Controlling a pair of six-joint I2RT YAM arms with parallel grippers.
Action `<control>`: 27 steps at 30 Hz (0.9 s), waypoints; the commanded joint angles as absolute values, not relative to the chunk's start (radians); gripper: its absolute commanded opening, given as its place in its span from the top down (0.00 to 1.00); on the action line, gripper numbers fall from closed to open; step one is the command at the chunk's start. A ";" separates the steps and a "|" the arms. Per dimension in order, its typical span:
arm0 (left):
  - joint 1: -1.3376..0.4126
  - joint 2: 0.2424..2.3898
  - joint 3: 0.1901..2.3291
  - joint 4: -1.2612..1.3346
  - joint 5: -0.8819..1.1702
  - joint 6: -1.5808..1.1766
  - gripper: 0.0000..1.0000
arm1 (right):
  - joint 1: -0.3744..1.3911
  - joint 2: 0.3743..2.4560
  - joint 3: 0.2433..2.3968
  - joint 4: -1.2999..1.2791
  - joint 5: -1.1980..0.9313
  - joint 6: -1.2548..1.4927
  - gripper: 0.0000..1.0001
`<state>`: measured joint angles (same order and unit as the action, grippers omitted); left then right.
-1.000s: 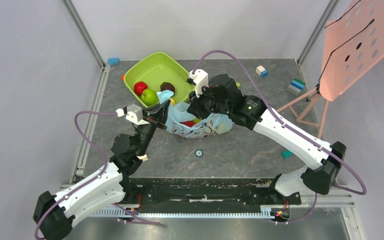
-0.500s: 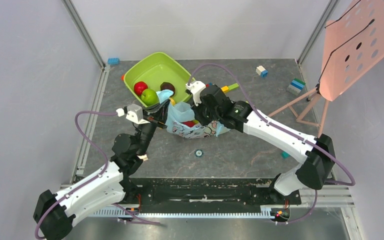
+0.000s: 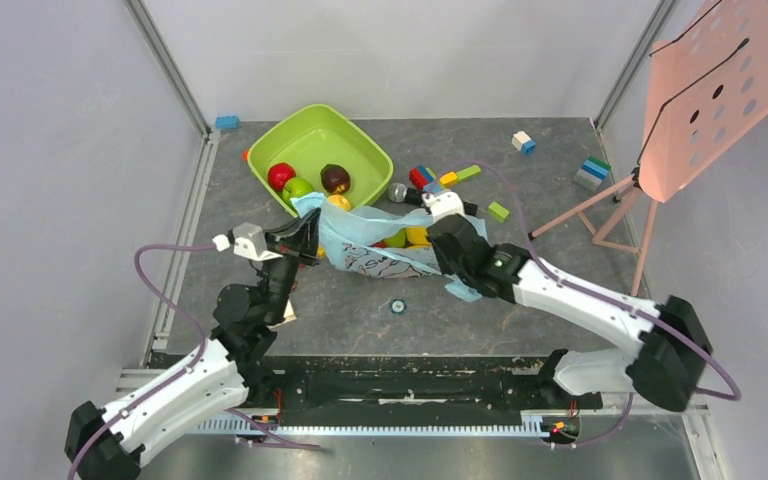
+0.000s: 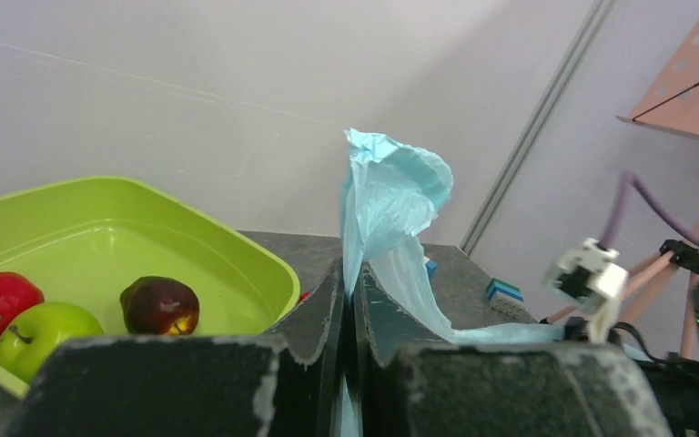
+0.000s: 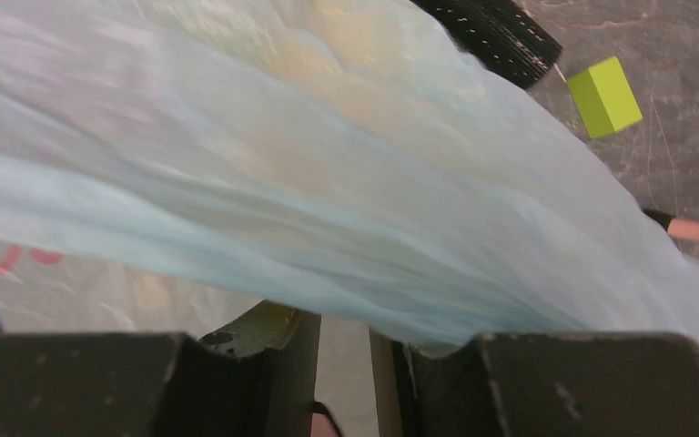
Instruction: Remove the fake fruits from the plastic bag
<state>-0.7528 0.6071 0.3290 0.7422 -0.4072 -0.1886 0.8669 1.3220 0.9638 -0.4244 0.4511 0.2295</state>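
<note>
The light-blue plastic bag (image 3: 365, 250) lies stretched between both grippers in front of the lime-green bowl (image 3: 360, 135). My left gripper (image 3: 308, 243) is shut on the bag's left edge, which stands up between its fingers in the left wrist view (image 4: 391, 182). My right gripper (image 3: 450, 250) is slightly open at the bag's right side; the film (image 5: 328, 182) fills its view. Yellow-green and yellow fruits (image 3: 407, 237) show through the bag. A red apple (image 3: 280, 175), a green apple (image 3: 297, 187) and a brown fruit (image 3: 335, 178) sit in the bowl. An orange-yellow fruit (image 3: 338, 202) sits at the bag's mouth.
Coloured blocks (image 3: 430, 178) lie behind the bag and a lime block (image 3: 498, 211) to its right. More blocks sit at the back (image 3: 524, 142) and far right (image 3: 592, 172). A pink perforated stand (image 3: 720, 90) rises at the right. A small round part (image 3: 397, 305) lies in front.
My right arm has swung from the bag's far side to the near right, pulling the bag out flatter. My left gripper has drawn back to the left, still holding the bag.
</note>
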 commanded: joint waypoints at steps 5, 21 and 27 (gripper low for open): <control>-0.749 0.511 0.363 0.603 -0.511 -0.213 0.83 | 0.859 1.128 0.810 -0.236 0.525 0.402 0.72; -0.749 0.618 1.099 -0.515 -0.504 -0.160 0.01 | 0.859 1.099 0.799 -0.150 0.404 0.383 0.70; -0.752 0.812 1.349 -0.685 -0.128 -0.242 0.35 | 0.860 1.095 0.799 -0.148 0.411 0.395 0.70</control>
